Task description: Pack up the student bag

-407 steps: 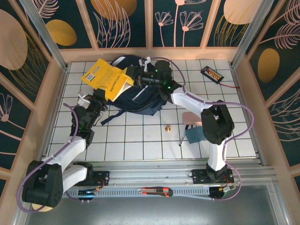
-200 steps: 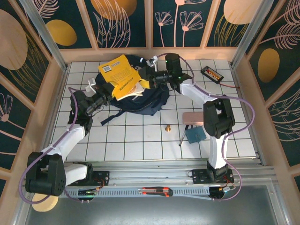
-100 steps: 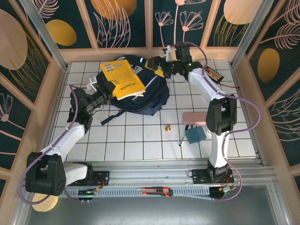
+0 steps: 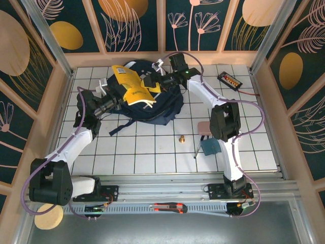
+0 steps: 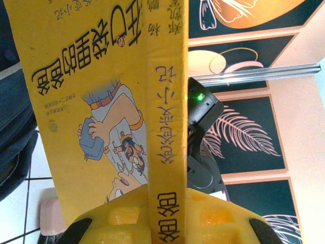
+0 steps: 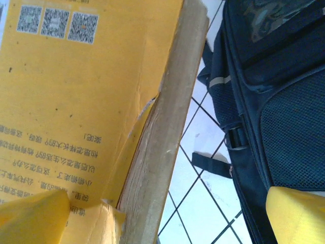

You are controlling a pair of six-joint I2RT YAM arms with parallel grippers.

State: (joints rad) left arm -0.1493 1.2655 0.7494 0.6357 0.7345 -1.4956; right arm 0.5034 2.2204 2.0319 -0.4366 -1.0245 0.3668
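Yellow book [image 4: 131, 87] tilted over student bag [image 4: 163, 109]

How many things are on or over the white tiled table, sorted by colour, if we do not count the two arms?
Navy: 1, bag
Yellow: 1, book
Brass: 1, small cone
Pink: 1, block
Teal: 1, pad
Black: 1, device
Brown: 1, thin stick
Total: 7

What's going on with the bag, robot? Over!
Left pincer shut on yellow book. Right pincer open at its page edge. Book over student bag, not inside yet.
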